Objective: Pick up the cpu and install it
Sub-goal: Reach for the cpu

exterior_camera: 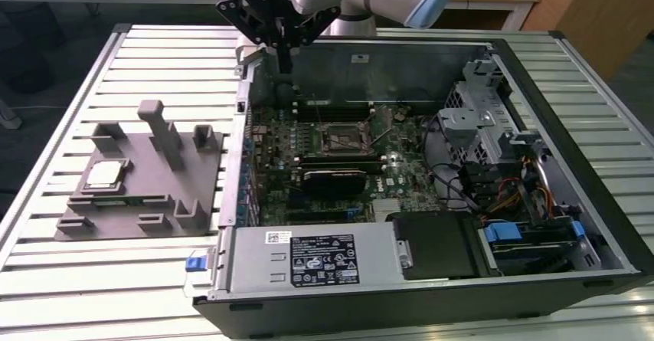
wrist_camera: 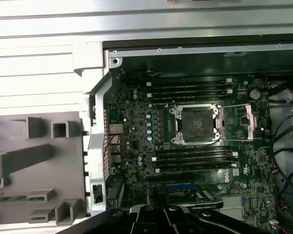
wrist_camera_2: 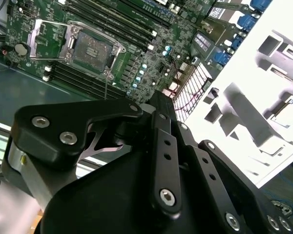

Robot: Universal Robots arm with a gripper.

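Cpu (exterior_camera: 106, 174) sits untouched on the tray (exterior_camera: 103, 226), roughly 8 o'clock from your tool (exterior_camera: 283, 56) in the exterior view. Tool's pressed together, empty. Pickup's not begun; you'd need it spread.

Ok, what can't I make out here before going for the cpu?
- cpu: corner markings too small, exterior view.
- Grey fixture tray: washed out by glare, second wrist view; cut by the frame edge, first wrist view.
- CPU socket: contacts too small, first wrist view.
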